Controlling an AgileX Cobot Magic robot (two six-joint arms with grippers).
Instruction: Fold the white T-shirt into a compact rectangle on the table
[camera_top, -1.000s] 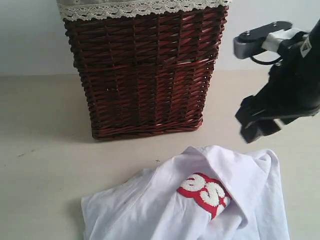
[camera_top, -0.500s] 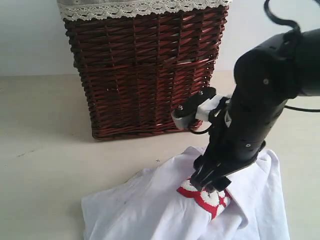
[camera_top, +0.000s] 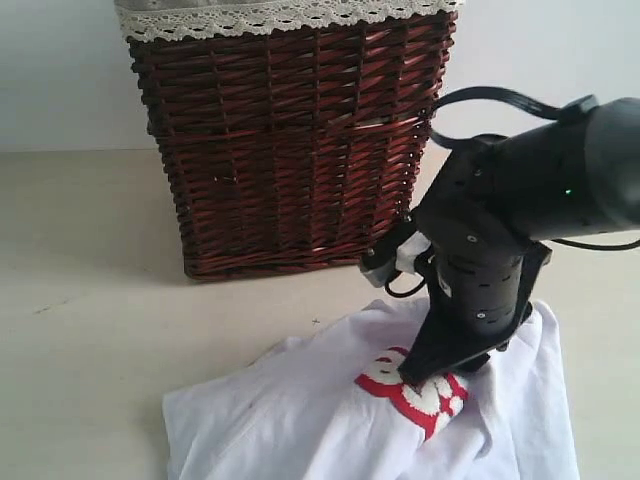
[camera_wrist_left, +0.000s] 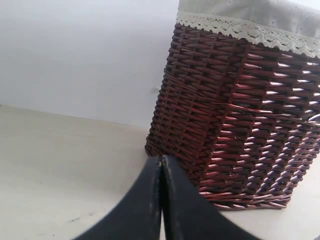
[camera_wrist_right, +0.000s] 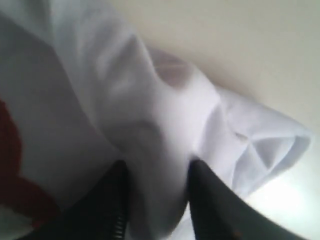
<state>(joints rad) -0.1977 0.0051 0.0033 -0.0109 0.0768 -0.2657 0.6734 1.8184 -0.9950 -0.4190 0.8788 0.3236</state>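
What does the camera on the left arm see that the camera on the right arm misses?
Only the left wrist view shows the dark wicker basket with its lace trim, the pale wall, and the left claw closed on nothing. Only the right wrist view shows the white T-shirt, a bit of its red lettering, and the right claw closing on a fold of the cloth. Both show the beige table.
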